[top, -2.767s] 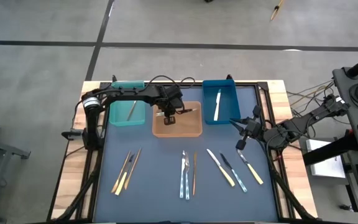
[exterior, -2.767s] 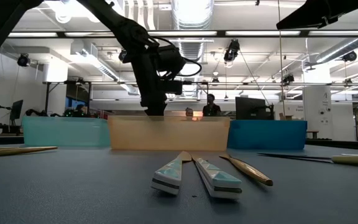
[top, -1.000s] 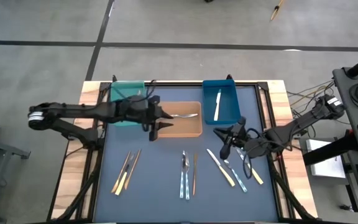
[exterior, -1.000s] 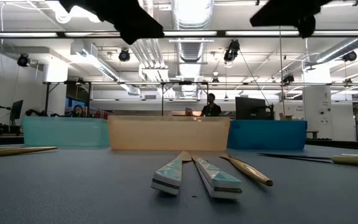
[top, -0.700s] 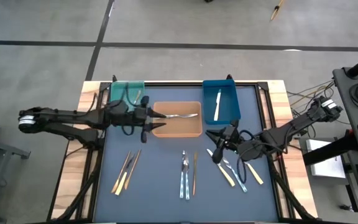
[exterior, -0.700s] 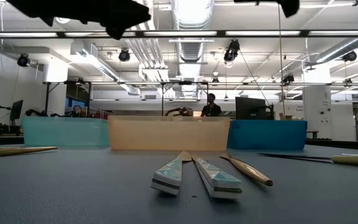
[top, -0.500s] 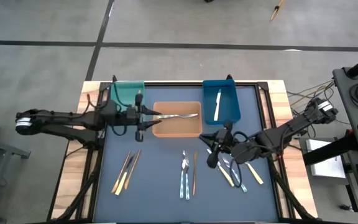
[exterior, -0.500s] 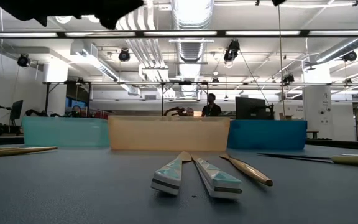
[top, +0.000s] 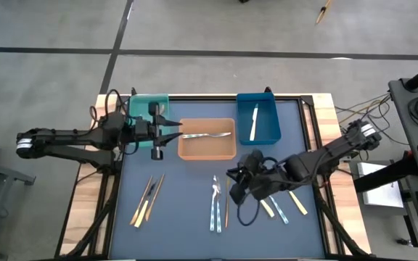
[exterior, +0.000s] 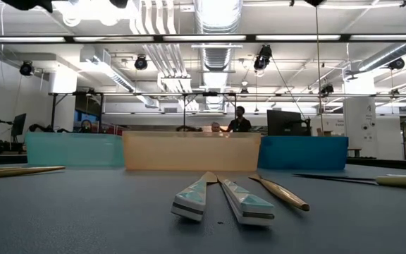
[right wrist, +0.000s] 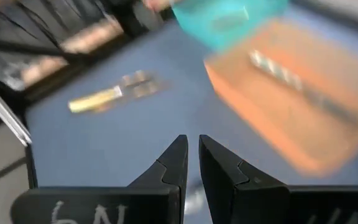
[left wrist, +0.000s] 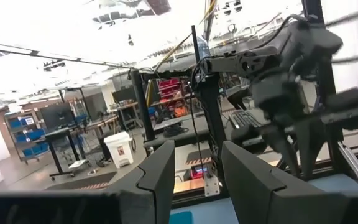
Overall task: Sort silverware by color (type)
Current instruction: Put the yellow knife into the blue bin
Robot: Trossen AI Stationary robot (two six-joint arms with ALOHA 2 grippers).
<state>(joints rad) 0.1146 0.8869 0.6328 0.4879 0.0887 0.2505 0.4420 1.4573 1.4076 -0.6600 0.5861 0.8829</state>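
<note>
Left gripper, fingers spread and empty, hovers beside the orange bin. Right gripper, fingers nearly pressed together, hangs above loose silverware on the mat.

Three bins; silverware: three binned, about ten loose.

Three bins in row at table's far edge: left bin, middle bin, right bin. Knife lies in middle bin, one utensil in right bin. Nearer me, loose silverware on table: group at left, cluster at centre, more at right. My left gripper hangs between left and middle bins; my right gripper between centre and right clusters.
</note>
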